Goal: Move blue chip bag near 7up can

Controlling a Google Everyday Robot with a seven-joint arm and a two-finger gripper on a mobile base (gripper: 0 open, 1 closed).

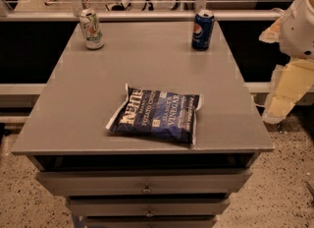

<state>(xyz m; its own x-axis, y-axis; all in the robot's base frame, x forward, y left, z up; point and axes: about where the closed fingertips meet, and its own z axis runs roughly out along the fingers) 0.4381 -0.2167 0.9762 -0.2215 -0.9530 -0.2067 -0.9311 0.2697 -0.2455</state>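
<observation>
Status: pre-grasp, nothing is being held yet. The tool is hanging off the right edge of the worktop, beside it and not over it, well apart from the bag. It's released, not clenched.

The blue chip bag is lying flat near the front edge, roughly centre, skewed a little, lettering facing up. The 7up can is standing upright at the far left corner, well apart from the bag. A Pepsi can is standing at the far right, not the target. Drawers below are sitting slightly ajar, not relevant.

My read: the approach step is starting. The next move is calling for the arm to swing left over the worktop and come down on the bag from above. The bag looks crinkly and flat, so I'm expecting a pinch on a raised fold or sealed edge. Then carry it back-left and set it down short of the can without tipping it.
</observation>
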